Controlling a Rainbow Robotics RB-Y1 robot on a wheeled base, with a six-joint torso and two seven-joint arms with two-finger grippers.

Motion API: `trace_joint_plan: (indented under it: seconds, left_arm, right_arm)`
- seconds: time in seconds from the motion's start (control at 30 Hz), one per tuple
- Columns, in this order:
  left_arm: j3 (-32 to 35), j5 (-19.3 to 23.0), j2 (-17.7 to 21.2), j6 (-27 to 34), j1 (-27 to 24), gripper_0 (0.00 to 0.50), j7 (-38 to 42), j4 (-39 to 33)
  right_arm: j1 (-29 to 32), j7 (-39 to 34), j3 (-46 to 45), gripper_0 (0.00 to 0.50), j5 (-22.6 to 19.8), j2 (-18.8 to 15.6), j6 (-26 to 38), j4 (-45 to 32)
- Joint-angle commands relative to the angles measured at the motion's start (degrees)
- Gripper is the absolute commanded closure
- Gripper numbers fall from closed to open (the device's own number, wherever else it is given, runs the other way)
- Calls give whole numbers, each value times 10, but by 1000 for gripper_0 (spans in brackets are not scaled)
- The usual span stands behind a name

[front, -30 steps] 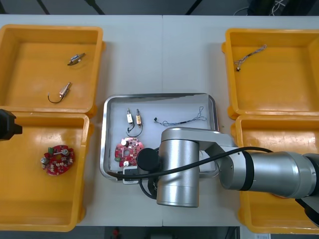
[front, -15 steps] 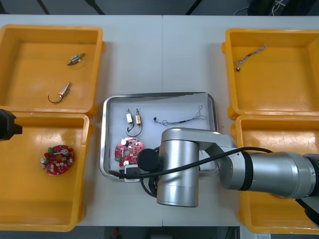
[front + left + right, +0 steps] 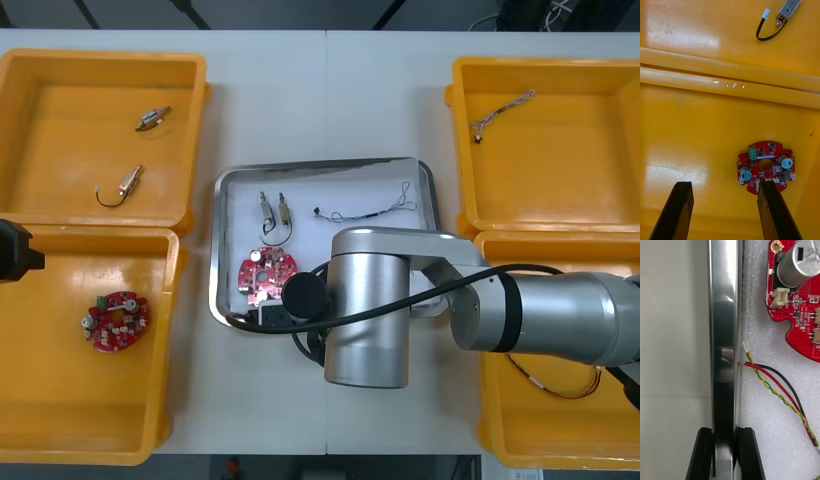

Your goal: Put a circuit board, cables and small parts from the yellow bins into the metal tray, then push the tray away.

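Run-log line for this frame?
step: push | right gripper: shut on metal tray rim | left gripper: open over yellow bin | loaded: circuit board, cables, small metal parts

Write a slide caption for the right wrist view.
Right pincer grips the metal tray rim; red circuit board inside.

Mid-frame on the worktop [image 3: 330, 90], the tray [image 3: 345, 190] lies between the bins [image 3: 60, 130]; in it are a circuit board [image 3: 266, 274], small metal parts [image 3: 274, 210] and a cable [image 3: 370, 212].
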Motion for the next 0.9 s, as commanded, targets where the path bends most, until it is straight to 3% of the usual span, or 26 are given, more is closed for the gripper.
trace_joint_plan:
  seconds: [0.03,0.6,0.9]
  left_arm:
    - [12,4,-6,5,0,0,4,0]
    - [12,4,-6,5,0,0,4,0]
    - [12,4,-6,5,0,0,4,0]
  right_arm:
    - [-36,8,-17,500,-4,-11,-13,-3]
    - [-129,31,-18,500,-22,-8,-109,128]
    - [-180,52,-17,500,-67,-4,-146,201]
